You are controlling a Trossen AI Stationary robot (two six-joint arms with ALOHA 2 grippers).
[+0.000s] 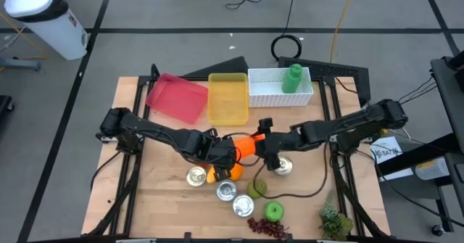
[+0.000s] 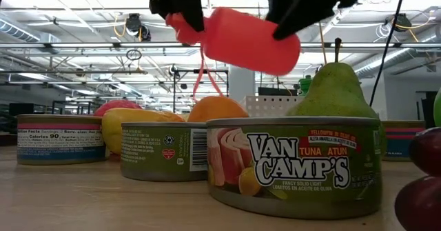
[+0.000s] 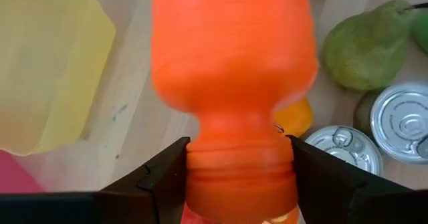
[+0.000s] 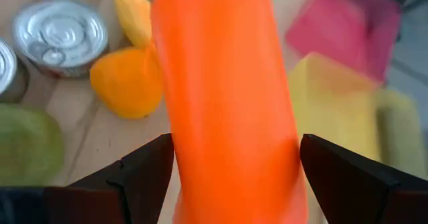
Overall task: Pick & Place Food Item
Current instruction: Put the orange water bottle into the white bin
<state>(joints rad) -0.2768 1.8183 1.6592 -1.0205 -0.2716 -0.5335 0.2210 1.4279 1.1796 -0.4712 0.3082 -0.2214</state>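
You look straight down on the whole table [image 1: 159, 199] from overhead, level across it from table height close behind the cans [image 2: 295, 163], both wrist cameras tight on the orange bottle [image 3: 231, 83] all views share.

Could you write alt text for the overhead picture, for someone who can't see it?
Two dark robot arms meet mid-table, the left gripper and right gripper at either end of an orange bottle. Cans, fruit and pink, yellow and white bins surround them.
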